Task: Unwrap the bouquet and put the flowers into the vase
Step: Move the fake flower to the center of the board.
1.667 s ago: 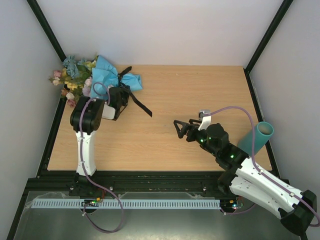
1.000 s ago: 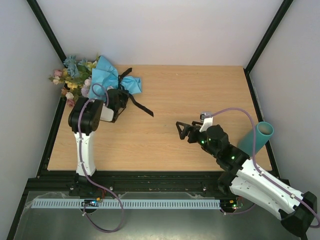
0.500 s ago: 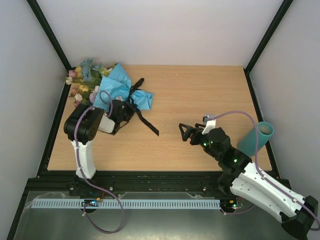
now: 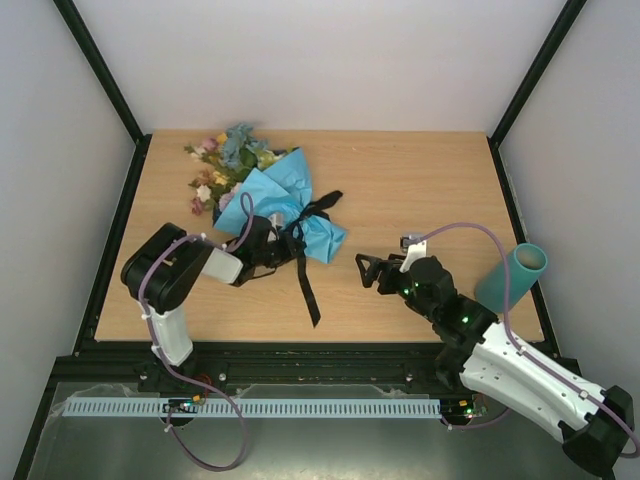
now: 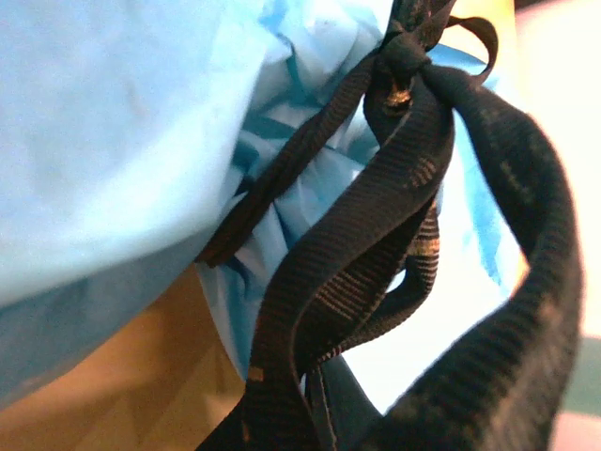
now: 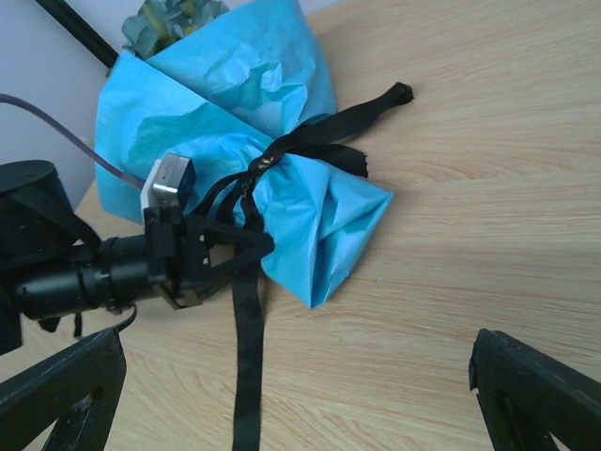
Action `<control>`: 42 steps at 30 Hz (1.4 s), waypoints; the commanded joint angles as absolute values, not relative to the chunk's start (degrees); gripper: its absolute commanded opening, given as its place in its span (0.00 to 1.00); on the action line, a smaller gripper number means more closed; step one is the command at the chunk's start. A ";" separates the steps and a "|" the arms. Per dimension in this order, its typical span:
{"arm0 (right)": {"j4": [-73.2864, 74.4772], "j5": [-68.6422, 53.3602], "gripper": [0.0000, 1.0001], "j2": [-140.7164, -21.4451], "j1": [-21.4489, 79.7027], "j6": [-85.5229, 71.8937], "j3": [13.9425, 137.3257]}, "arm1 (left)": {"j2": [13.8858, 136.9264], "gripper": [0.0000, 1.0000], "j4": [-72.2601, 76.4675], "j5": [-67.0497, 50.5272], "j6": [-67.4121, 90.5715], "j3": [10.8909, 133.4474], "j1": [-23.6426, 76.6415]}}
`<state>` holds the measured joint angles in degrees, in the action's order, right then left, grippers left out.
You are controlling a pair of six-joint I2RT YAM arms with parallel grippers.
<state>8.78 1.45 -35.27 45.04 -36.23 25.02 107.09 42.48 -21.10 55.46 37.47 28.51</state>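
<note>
bouquet [image 4: 270,195] dragged inward, left gripper [image 4: 282,245] clamped on ribbon [image 4: 306,275], right gripper [image 4: 362,270] spread wide.

Bouquet [image 4: 270,195] now closer to centre.

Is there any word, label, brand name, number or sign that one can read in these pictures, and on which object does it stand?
No text can be read in any view.
The bouquet, its black ribbon, the vase and the table show no writing.
The right arm shows only small green lights, no label.
</note>
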 commanded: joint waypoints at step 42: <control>-10.19 -12.04 0.48 -87.54 38.81 -25.51 38.93 | 56.10 0.70 3.45 -13.51 42.05 25.28 30.35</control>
<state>-10.17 -11.09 -84.95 39.75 -28.38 36.25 57.65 5.41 -12.53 44.40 24.05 29.80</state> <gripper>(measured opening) 0.480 0.696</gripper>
